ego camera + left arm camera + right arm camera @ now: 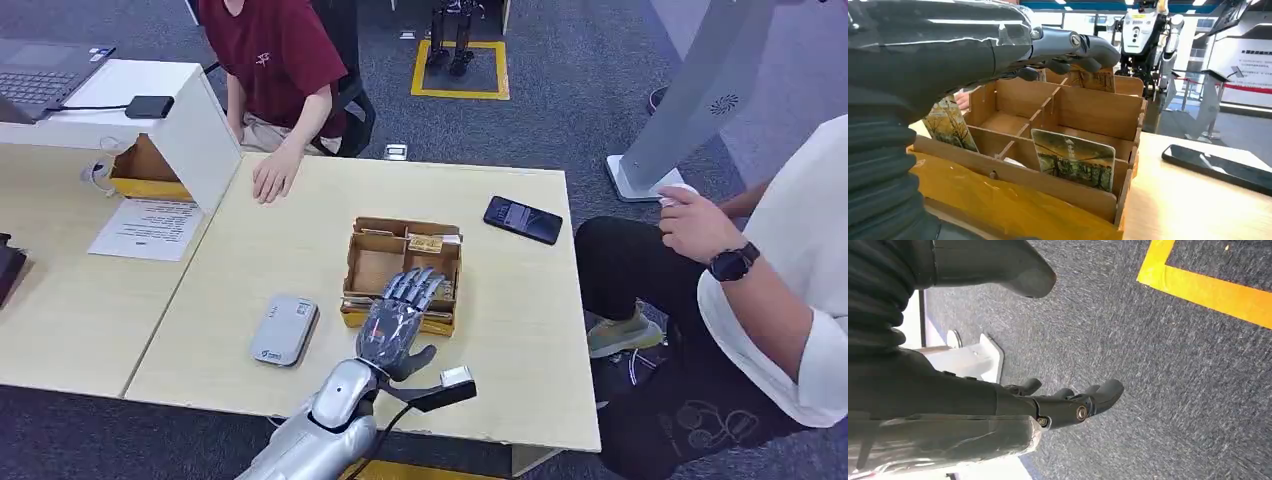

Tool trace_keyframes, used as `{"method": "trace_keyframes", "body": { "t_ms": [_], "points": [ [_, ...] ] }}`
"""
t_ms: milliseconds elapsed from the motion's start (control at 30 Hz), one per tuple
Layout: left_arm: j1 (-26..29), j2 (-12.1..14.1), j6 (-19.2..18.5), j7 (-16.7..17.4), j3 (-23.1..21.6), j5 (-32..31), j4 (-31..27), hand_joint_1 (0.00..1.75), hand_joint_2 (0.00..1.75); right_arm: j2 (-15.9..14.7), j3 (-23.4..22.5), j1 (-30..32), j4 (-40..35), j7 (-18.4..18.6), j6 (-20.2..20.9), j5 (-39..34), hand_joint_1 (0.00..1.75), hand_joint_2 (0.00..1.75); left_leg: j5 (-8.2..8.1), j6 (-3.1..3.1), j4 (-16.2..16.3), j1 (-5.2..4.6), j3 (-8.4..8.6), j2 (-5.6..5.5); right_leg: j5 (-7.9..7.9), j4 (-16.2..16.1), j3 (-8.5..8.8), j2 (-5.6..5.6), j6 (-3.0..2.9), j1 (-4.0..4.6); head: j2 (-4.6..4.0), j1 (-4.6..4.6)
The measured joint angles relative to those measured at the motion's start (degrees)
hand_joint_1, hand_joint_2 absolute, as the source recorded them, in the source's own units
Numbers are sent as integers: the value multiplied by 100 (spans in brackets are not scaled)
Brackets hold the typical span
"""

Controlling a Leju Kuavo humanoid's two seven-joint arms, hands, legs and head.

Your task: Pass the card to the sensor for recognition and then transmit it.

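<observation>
Cardboard box [378, 268] with divided compartments sits on the pale wooden table [520, 330], taken here as the landmark. Left hand [397, 320] hovers over the box's near right side, fingers extended and spread toward the compartments, holding nothing; in the left wrist view the fingers [1083, 47] reach above the box's far wall without closing on any card. Card [1073, 159], printed with a tree scene, stands upright in the box's near compartment, leaning against a divider; a second card [950, 125] of like print stands tilted at the box's other near corner. More cards [432, 242] rest in the box's far right compartment. Grey sensor [283, 329], flat with rounded corners, lies on the table just left of the box, apart from it. Black phone [522, 219] lies right of and beyond the box. A person's hand [274, 176] rests flat on the table beyond the box to its left; another person sits right of the table, well clear of the box. Right hand [1068, 402] hangs over dark carpet beside a yellow floor line [1208, 287], fingers extended, nothing held.
</observation>
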Motion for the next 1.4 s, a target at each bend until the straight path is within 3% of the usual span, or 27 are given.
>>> {"method": "trace_keyframes", "body": {
  "t_ms": [1400],
  "points": [
    [-161,-59,90,-13,31,90,245,0,175,0,-35,-21,0,-33,24,105,0,175,0,0,0,0,0,1,0,0,0,1,0,0,0,0]
  ]
}}
